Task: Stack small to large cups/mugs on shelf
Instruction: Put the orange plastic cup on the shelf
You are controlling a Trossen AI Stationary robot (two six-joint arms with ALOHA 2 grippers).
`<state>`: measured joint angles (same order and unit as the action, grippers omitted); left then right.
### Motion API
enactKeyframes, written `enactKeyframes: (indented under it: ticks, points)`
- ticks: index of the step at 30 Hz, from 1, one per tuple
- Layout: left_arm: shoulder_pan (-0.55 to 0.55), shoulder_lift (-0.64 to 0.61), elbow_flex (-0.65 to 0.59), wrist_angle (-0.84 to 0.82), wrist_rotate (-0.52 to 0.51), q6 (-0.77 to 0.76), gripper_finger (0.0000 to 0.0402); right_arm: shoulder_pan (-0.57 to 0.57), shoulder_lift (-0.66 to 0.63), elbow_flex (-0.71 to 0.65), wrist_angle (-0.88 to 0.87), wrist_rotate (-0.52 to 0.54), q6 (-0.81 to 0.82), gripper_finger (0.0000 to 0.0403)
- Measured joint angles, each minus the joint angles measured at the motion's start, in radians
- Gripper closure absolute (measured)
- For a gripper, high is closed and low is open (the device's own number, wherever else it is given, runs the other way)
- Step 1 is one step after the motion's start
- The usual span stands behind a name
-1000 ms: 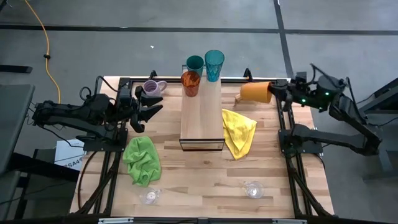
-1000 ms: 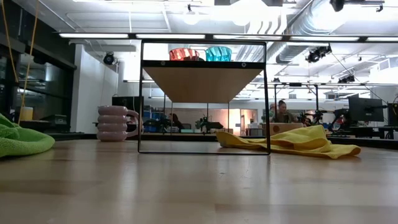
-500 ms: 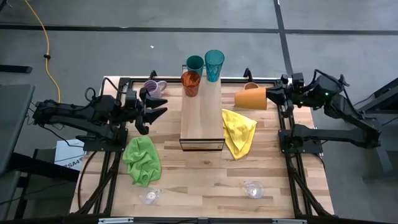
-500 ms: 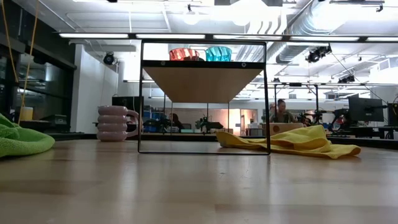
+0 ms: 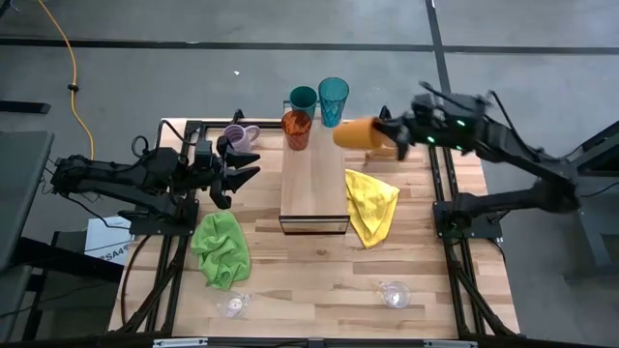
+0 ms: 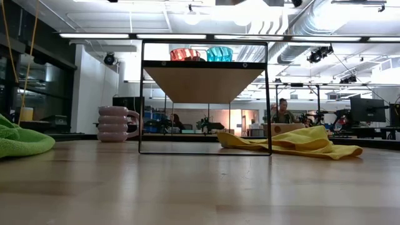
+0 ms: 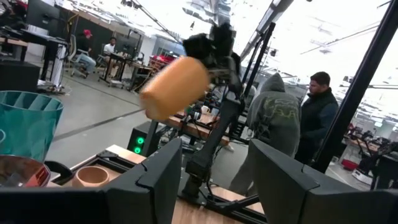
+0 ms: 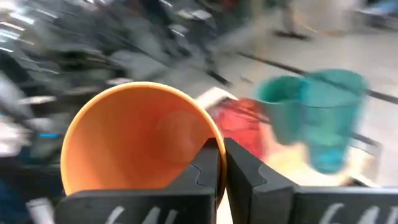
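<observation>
The orange cup is held on its side, long axis horizontal, its base toward the shelf and its mouth toward the right gripper, above the worktop's far edge. The right jaws pinch its rim. The left gripper hovers open near the lavender mug.

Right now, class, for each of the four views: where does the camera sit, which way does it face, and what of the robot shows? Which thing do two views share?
High: above, looking straight down at the table; both arms show.
Low: at tabletop height, facing the shelf; no arm shows.
Left wrist: on the left arm by the shelf, looking past its fingers toward the right hand.
Right wrist: on the right arm, looking past its fingers.
Shared: both wrist views show the orange cup the right hand holds.
</observation>
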<state>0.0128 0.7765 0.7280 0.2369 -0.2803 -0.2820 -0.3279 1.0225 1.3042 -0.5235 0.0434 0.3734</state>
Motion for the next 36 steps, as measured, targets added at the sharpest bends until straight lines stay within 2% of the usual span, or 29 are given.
enactKeyframes:
  ticks: [4,8,17,26,33,36]
  points:
    - [0.000,0.000,0.000,0.000,0.000,-0.003,0.0229,-0.001,0.186,0.204,-0.261,0.150,0.016,0.0403]
    - [0.000,0.000,0.000,0.000,-0.001,-0.003,0.0229,-0.001,0.347,0.348,-0.448,0.218,0.070,0.0403]
    - [0.000,0.000,0.000,0.000,-0.003,-0.003,0.0229,-0.001,0.585,0.462,-0.534,0.232,0.156,0.0403]
    - [0.000,0.000,0.000,0.000,-0.003,-0.004,0.0229,-0.029,0.685,0.484,-0.541,0.281,0.269,0.0403]
    - [0.000,0.000,0.000,-0.001,-0.002,-0.013,0.0229,-0.047,0.692,0.484,-0.571,0.266,0.320,0.0403]
    - [0.000,0.000,0.000,0.000,-0.002,-0.013,0.0229,-0.055,0.692,0.484,-0.572,0.221,0.326,0.0403]
